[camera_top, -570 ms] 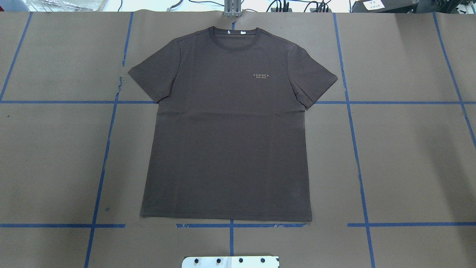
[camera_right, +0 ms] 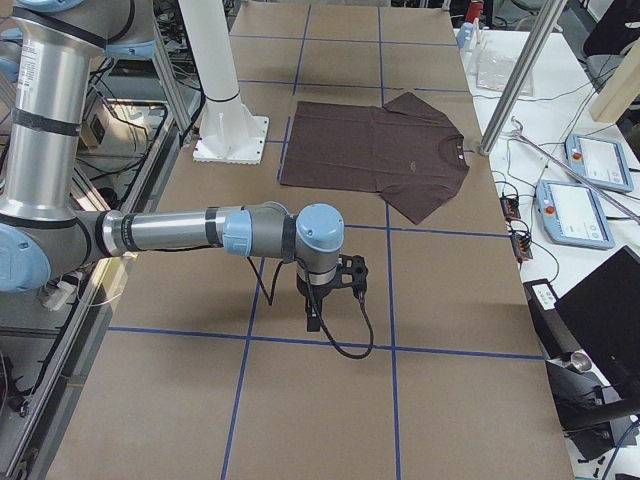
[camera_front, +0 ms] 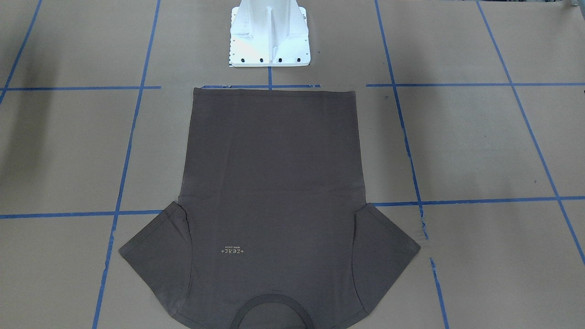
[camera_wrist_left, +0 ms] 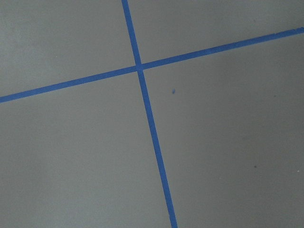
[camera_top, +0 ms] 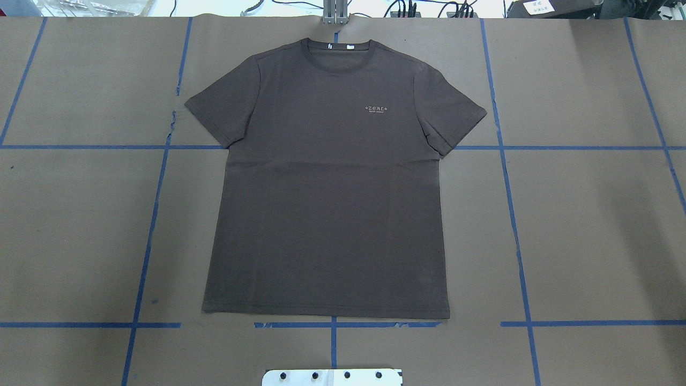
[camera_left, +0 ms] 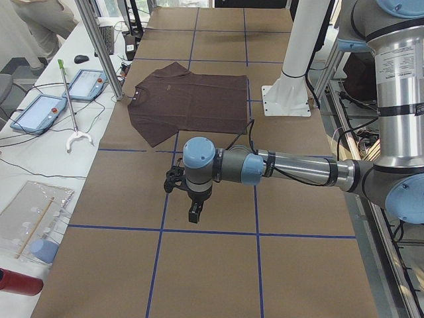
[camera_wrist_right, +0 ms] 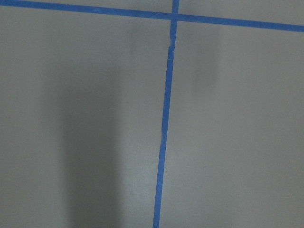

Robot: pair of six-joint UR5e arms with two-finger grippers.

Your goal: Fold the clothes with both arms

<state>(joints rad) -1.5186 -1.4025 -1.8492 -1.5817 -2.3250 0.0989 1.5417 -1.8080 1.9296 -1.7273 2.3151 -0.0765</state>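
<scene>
Hanging above the table (camera_top: pixel 589 214), well apart from the flat T-shirt (camera_top: pixel 327 203), the left gripper (camera_left: pixel 193 213) and right gripper (camera_right: pixel 312 318) are wide open. A clean fold likely needs matched, simultaneous edge pinches.

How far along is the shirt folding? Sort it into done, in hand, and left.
Done: the T-shirt lies spread flat, front up, with no fold in it. In hand: nothing; the left hand and right hand hang over the table, apart from the shirt. Left: every fold.
</scene>
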